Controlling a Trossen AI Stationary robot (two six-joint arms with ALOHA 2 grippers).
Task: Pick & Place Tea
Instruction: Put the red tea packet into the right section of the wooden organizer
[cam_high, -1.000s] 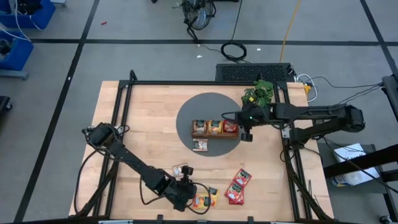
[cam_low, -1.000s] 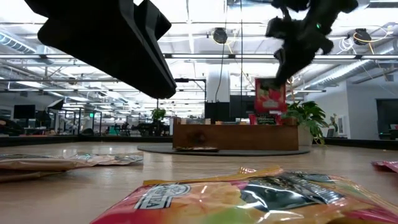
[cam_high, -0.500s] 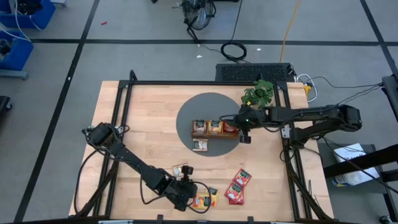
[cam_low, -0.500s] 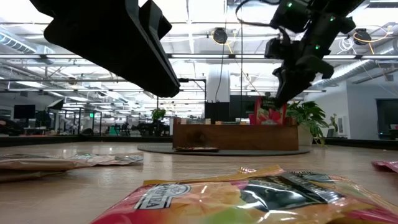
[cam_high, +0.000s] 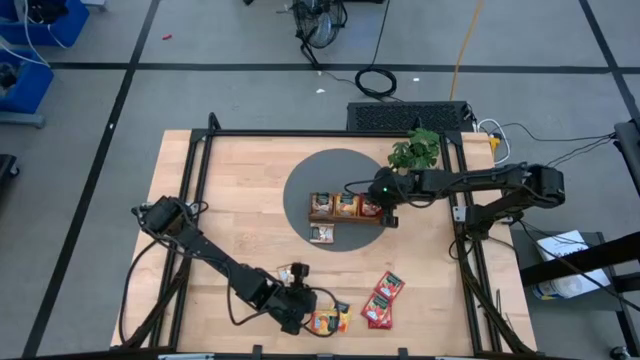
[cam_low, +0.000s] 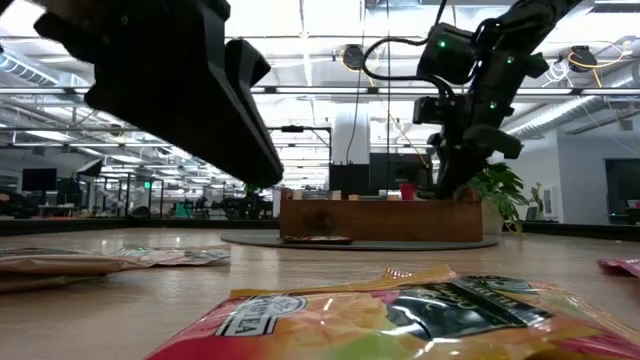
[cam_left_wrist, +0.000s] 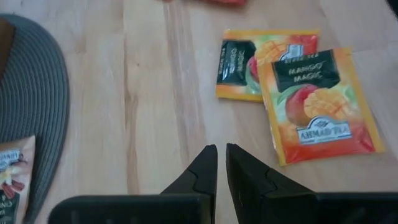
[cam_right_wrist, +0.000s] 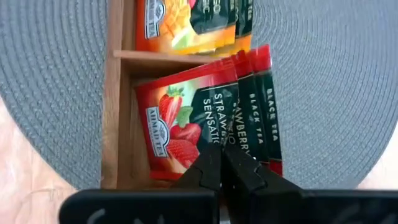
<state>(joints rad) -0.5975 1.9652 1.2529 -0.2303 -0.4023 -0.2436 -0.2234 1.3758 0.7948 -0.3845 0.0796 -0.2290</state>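
My right gripper (cam_high: 385, 212) is down over the right compartment of the brown wooden tray (cam_high: 345, 219), shut on a red strawberry tea sachet (cam_right_wrist: 180, 124). That sachet lies against two more red ones (cam_right_wrist: 261, 106). Orange mango sachets (cam_right_wrist: 186, 25) fill the middle compartment. My left gripper (cam_high: 300, 303) hovers slightly open near the table's near edge, beside two mango sachets (cam_left_wrist: 317, 106) lying flat and touching neither. Red sachets (cam_high: 383, 298) lie on the wood. One beige sachet (cam_high: 321, 234) rests on the mat and another (cam_high: 290, 272) lies near the left gripper. My right gripper pinches the front red strawberry sachet between its two fingers at the edge (cam_right_wrist: 208, 142) nearest them, coming from above and pointing down. The sachet sits inside the tray's right compartment, leaning on the other red sachets. Only its top (cam_low: 405, 188) shows over the tray wall.
The tray stands on a round grey mat (cam_high: 300, 190) at the table's middle. A green potted plant (cam_high: 415, 150) stands just beyond the right arm, at the far right. Black frame rails (cam_high: 195, 190) run along the table's sides. Bare wood lies on the left half.
My right gripper has moved toward the table's left and down, carrying the red sachet from hanging above the tray into the right compartment. It stays shut on it. The left gripper has kept almost still.
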